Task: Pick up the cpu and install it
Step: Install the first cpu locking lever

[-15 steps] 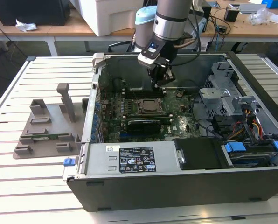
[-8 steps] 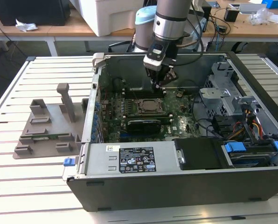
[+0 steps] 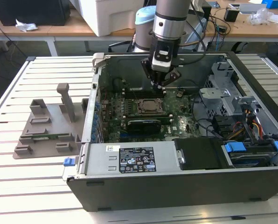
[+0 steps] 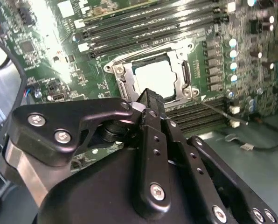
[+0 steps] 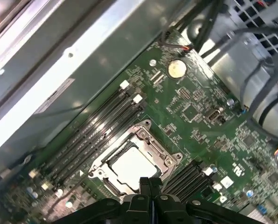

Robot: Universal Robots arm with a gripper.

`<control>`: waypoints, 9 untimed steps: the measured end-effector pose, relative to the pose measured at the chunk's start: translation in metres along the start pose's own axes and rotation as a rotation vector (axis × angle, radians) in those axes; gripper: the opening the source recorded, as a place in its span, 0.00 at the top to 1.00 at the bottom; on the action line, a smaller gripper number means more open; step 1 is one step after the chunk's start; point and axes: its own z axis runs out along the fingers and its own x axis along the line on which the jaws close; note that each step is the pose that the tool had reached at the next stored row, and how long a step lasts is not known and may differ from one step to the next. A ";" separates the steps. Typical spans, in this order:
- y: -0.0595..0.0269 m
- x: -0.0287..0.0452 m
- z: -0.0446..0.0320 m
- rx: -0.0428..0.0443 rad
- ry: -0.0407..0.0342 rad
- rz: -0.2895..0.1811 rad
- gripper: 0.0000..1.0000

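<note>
The cpu (image 3: 150, 106), a pale silvery square, lies flat inside the metal socket frame (image 3: 138, 103) on the green motherboard in the open computer case. It shows in both wrist views (image 4: 154, 77) (image 5: 129, 165), ringed by the metal socket frame (image 4: 182, 70) (image 5: 150, 140). My gripper (image 3: 160, 84) hangs a little above the socket, toward its far side in the exterior view. Its two black fingers are pressed together with nothing between them (image 4: 148, 95) (image 5: 149, 182). The gripper is apart from the cpu.
Memory slots (image 4: 143, 28) flank the socket. A coin battery (image 5: 177, 69) sits on the board. The power supply with a white label (image 3: 134, 158) lines the case's near side, and drive cages and cables (image 3: 232, 107) fill the exterior view's right. A grey fixture (image 3: 50, 126) stands outside the case.
</note>
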 end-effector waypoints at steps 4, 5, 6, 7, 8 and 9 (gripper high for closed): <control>0.0000 0.0000 0.0000 0.0005 -0.0135 -0.121 0.89; 0.0000 0.0000 0.0000 0.0006 -0.0166 -0.148 0.89; 0.0000 0.0000 0.0000 0.0007 -0.0188 -0.169 0.89; 0.0000 0.0000 0.0000 0.0007 -0.0219 -0.197 0.89; 0.0000 0.0000 0.0000 0.0008 -0.0240 -0.216 0.89; 0.0000 0.0000 0.0000 0.0008 -0.0259 -0.234 0.89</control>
